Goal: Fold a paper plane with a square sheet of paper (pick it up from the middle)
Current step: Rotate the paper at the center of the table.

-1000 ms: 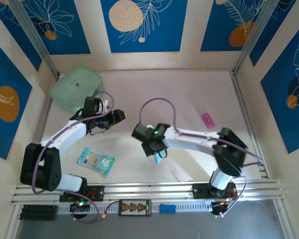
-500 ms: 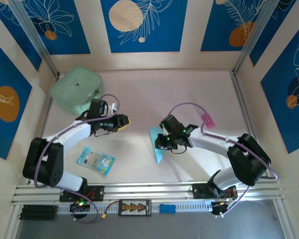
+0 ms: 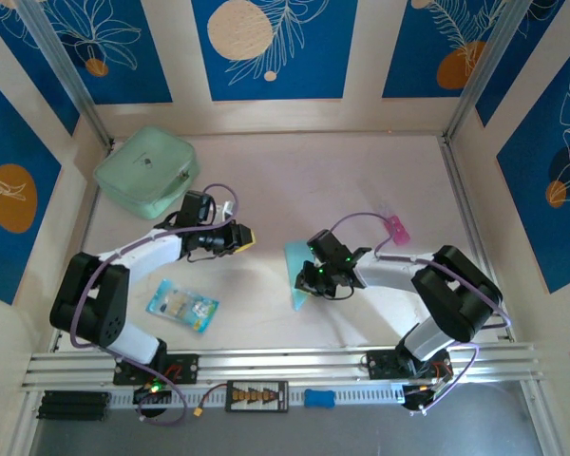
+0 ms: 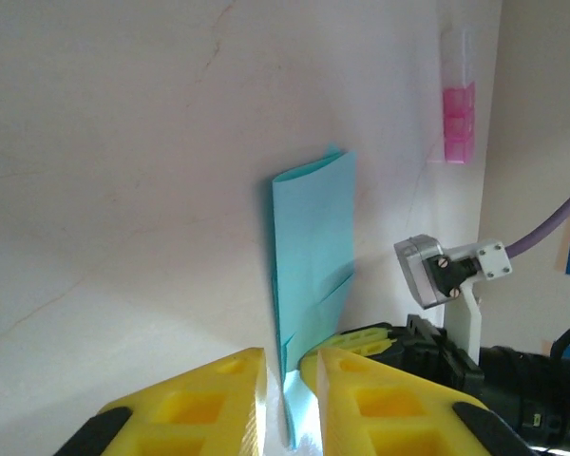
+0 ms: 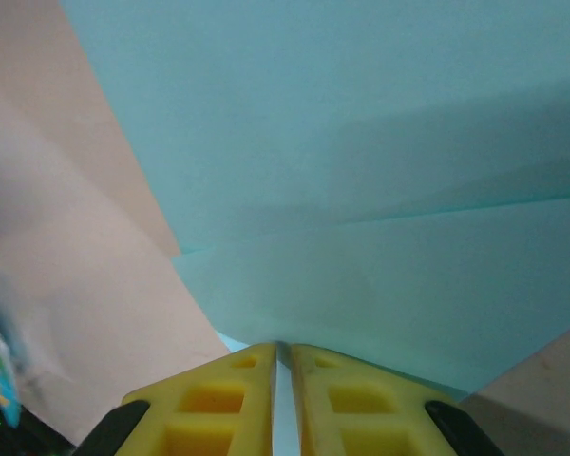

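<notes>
Pressing down on the folded light-blue paper plane (image 3: 298, 277), which lies flat on the worktop (image 3: 294, 180) just right of centre, the right tool (image 3: 311, 281) has its jaws nearly together at the sheet's edge, though a true pinch cannot be told. The left tool (image 3: 248, 237), at the plane's 9 o'clock, is almost closed and empty. Judged near finishing, the next move calls for sharpening the crease.

Bright, even light; perhaps slightly blurred.
</notes>
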Controlling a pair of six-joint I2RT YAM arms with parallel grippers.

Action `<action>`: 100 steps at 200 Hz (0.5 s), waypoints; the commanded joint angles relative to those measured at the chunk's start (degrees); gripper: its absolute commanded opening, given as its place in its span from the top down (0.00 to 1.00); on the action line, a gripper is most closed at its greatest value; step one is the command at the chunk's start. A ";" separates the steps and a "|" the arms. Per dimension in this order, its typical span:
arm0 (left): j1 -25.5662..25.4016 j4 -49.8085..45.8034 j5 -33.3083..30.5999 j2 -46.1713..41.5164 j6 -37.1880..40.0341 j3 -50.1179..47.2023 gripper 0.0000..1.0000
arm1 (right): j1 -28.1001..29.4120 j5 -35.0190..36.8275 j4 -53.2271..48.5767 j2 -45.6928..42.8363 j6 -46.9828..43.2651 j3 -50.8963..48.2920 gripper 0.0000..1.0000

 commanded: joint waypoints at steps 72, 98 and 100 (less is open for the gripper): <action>-1.27 -1.43 2.80 0.84 2.13 1.20 0.82 | 5.99 7.84 4.92 -0.71 12.43 2.39 0.79; -2.56 0.15 3.79 2.48 0.93 2.34 0.86 | 4.12 7.31 2.64 -5.03 7.02 2.17 0.75; -2.82 0.08 3.76 2.57 0.95 2.44 0.86 | 3.95 7.35 2.21 -5.27 6.70 2.09 0.75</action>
